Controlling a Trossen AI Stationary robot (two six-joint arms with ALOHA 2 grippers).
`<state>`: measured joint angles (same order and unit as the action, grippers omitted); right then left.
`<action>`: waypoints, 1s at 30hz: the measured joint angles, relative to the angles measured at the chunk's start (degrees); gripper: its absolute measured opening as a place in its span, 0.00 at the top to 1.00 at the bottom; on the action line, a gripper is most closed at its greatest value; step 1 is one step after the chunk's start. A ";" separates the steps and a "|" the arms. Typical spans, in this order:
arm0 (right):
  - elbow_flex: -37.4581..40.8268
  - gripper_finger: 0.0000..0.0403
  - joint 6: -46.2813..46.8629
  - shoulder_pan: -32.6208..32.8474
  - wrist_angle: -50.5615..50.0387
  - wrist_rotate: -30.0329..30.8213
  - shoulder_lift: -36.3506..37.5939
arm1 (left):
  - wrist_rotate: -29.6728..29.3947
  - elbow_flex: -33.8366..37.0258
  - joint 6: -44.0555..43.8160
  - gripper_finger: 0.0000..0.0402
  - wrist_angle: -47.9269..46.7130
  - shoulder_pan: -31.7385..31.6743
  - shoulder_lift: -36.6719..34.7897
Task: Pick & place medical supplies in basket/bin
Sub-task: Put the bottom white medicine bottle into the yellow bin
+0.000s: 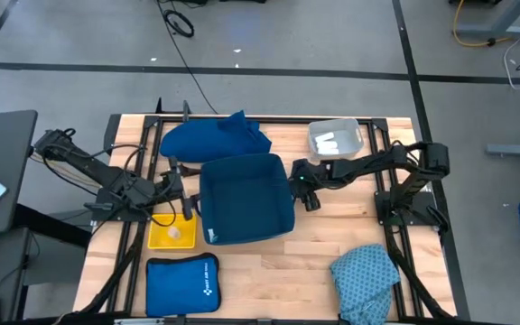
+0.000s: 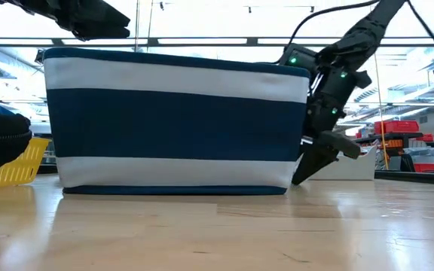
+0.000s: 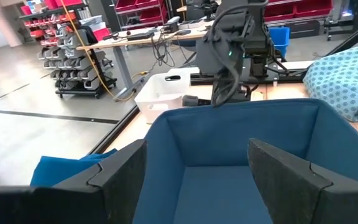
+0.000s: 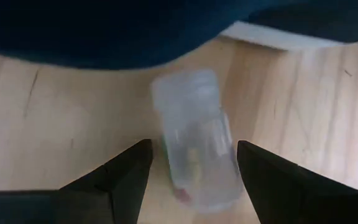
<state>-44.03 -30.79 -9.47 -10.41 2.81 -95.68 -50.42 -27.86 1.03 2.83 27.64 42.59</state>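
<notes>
- Your right gripper [image 4: 191, 163] hangs open over a small clear plastic vial [image 4: 197, 143] lying on the wooden tabletop [image 1: 269, 271], beside the dark-blue fabric basket's [image 1: 246, 199] right wall.
- Next, lower and close.
- Your left gripper [image 3: 197, 168] waits open at the basket's left rim.

Bright overhead light; close vial [image 4: 197, 146] blurred

High: overhead, straight down on the whole table [image 1: 269, 262].
Low: at tabletop height, level, close against the basket [image 2: 175, 124] side.
Left wrist: looks across the basket's open top toward the right arm [image 3: 238, 43].
Right wrist: close, down at a vial [image 4: 197, 149] on wood.
Shared: the basket, in all four.
</notes>
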 joint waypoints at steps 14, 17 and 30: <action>-5.90 0.66 9.30 1.26 -11.77 -0.11 -3.11 | 0.97 0.00 -0.25 0.29 0.04 0.00 0.22; -5.88 0.66 13.42 2.62 -14.18 0.17 -3.01 | 1.04 0.00 -0.36 0.29 -0.05 0.02 0.61; -5.59 0.66 34.24 9.78 -25.84 1.16 -0.76 | 1.84 0.00 0.07 0.29 0.81 0.13 1.18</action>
<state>-49.61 3.45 0.31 -36.25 3.97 -96.43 -48.59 -27.86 1.10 3.64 27.77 43.77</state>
